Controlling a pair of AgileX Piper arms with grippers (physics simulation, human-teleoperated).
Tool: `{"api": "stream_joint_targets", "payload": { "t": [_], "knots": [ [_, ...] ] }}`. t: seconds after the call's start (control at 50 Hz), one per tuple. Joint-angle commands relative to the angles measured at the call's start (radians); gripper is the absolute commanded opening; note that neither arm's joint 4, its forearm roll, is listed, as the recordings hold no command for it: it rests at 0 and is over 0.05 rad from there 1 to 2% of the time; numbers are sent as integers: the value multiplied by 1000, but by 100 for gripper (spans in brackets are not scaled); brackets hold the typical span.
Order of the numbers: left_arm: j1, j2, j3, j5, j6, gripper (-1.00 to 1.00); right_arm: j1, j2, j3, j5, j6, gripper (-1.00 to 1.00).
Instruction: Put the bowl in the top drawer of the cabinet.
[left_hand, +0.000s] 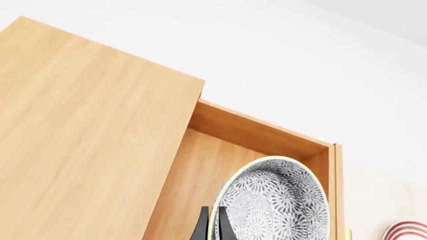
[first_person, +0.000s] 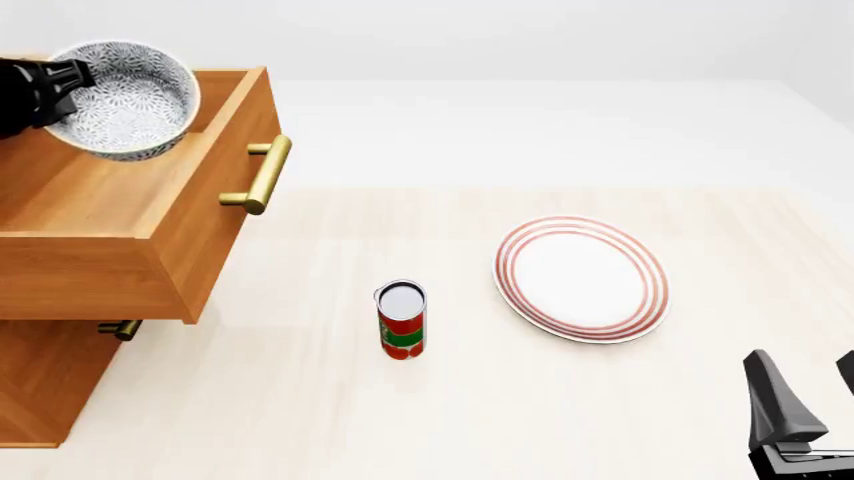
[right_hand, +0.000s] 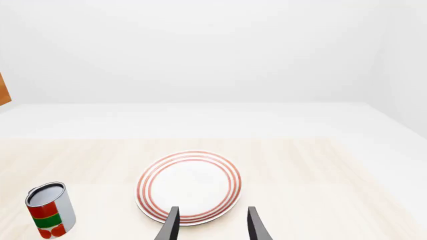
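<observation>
Two robot arms work at a pale wooden surface (first_person: 534, 400). At the front view's left stands the light-brown wooden cabinet (first_person: 40, 380), with its top drawer (first_person: 160, 240) pulled wide open and its brass bar handle (first_person: 262, 175) facing the middle of the surface. The left gripper (left_hand: 212, 222) is clamped on the rim of the bowl (first_person: 127, 98), a deep white bowl with dense blue-grey floral speckle, held tilted over the far part of the open drawer. Whether the bowl touches the drawer floor cannot be told. The right gripper (right_hand: 212, 225) hangs low at the near right, its fingers apart and holding nothing. Beyond it a flat white plate with red rings (first_person: 581, 278) lies on the surface. A red and green tin can (first_person: 402, 320) stands upright between cabinet and plate.
</observation>
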Motion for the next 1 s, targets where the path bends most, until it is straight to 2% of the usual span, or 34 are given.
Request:
{"api": "stream_joint_targets", "payload": {
  "t": [0.02,0.2,1.0],
  "knots": [
    [2,16,-25,9,13,-100,0,0,0,0,0,100],
    [3,36,-50,22,26,-100,0,0,0,0,0,100],
    [11,77,-36,-1,45,-100,0,0,0,0,0,100]
  ]
}}
